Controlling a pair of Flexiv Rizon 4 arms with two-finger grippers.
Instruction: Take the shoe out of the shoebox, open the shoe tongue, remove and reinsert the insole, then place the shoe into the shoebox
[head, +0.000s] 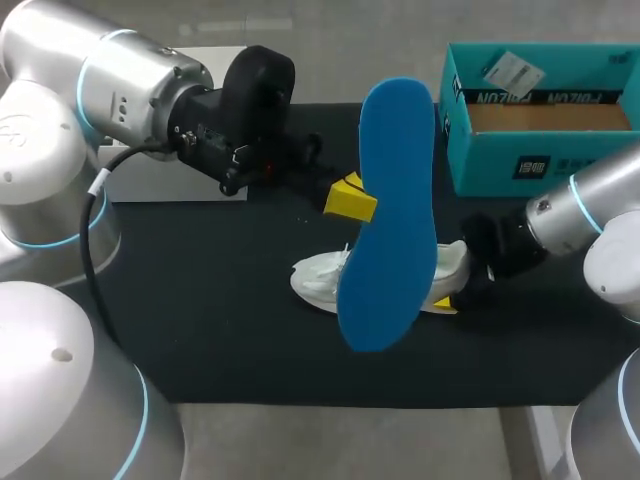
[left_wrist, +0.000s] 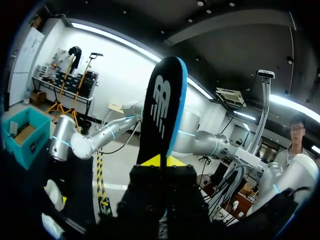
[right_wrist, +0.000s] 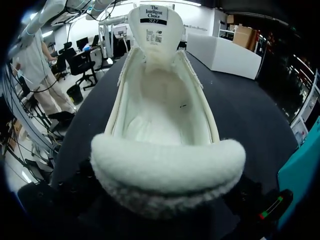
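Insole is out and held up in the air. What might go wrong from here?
The left gripper holds the insole by one edge only, so the long piece may twist or slip on the way down. The insole covers much of the shoe in the head view, so its end may miss the opening and catch the raised tongue. The right gripper sits only at the heel; the shoe may slide.

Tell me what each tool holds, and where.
Left tool grips the blue insole at its side edge. Right tool sits at the heel of the white shoe; hold unclear.
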